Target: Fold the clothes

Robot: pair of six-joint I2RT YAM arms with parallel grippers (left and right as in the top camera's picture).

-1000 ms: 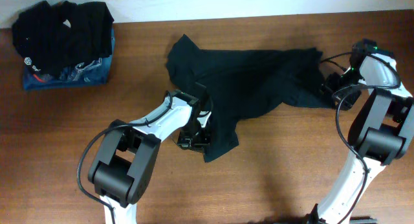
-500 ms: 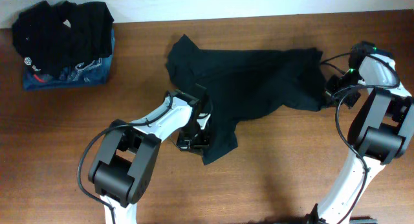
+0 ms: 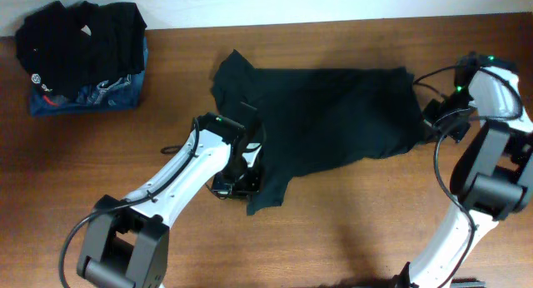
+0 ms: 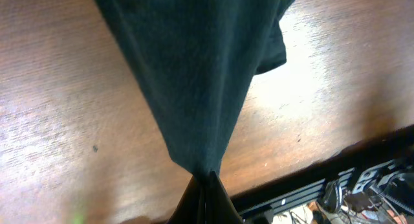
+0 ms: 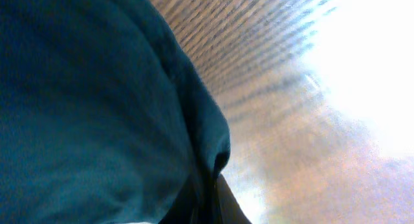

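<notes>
Black garment (image 3: 333, 113) spread across the wooden table (image 3: 375, 230), held at two points. The left pincer (image 4: 206, 182) is closed on a narrow gather of cloth; in the left wrist view the fabric fans out ahead of the fingertips and tapers to a thin pinch between them. The right pincer (image 5: 208, 185) is likewise clamped on the garment, gripping a rolled edge that curls just in front of its tips. Most of the cloth lies between the two pincers, with a short flap trailing beyond the left pincer toward the near table edge and a crumpled corner on the far side of it. Hazards, as judged from this state: both grips take very little material, so any pull of the arms away from each other may drag the cloth out of one pincer, most likely the right, where only the hem is caught. A lift that is uneven between the sides would let the slack middle sag and crease. The trailing flap could fold under itself and spoil the fold line. The folded pile (image 3: 79, 59), well beyond the left pincer, is not at risk.
</notes>
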